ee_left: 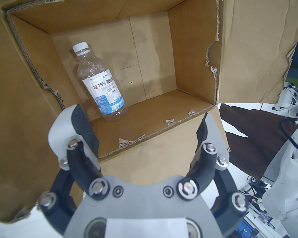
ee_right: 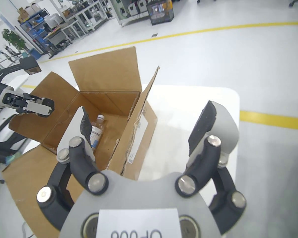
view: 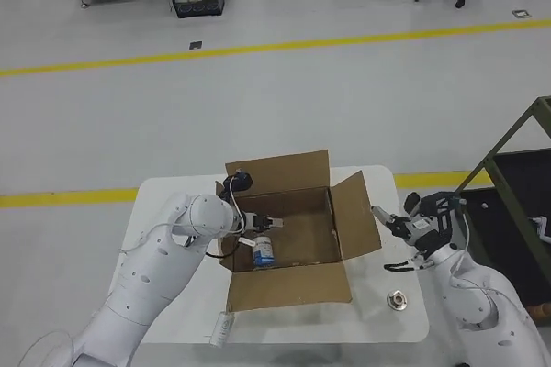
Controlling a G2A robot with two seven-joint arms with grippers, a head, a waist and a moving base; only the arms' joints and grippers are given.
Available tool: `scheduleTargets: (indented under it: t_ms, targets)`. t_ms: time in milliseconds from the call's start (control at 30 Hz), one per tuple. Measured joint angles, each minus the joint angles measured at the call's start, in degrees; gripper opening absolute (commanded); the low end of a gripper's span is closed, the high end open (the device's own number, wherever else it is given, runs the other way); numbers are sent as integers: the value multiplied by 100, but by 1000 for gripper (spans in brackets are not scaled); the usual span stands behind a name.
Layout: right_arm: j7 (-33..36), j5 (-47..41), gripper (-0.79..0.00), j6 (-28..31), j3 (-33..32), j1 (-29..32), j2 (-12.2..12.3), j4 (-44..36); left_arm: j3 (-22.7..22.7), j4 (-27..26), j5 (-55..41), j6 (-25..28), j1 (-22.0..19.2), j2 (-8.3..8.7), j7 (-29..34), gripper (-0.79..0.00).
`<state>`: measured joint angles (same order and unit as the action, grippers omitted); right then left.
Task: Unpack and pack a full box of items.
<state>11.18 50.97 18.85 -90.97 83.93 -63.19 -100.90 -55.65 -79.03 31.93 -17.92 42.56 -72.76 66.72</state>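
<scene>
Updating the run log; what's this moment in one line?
left gripper open over cardboard box | clear bottle inside box | right gripper open beside box

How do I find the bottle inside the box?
Find the big open cardboard box on the white table. Inside, by one wall, is a clear bottle with a white cap and blue-and-white label. The other bottle is outside, on the table.

We see the cardboard box (view: 289,284) on the middle of the table (view: 386,321), a bottle (ee_left: 100,85) lying inside by its left wall. Our left gripper (ee_left: 141,115) hangs above its left side, our right gripper (ee_right: 146,115) right of it.
</scene>
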Motion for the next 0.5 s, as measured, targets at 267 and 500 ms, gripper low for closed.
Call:
scheduleTargets:
  t_ms: [267,500]
  targets:
    - [-824,343,-785,-111,-53,259,-25,-192,0,-5,-1,6,5,0,-7,0]
    - [-1039,403,-785,-149,-80,357,-41,-185,-73,-383,239,277,99,73,140,0]
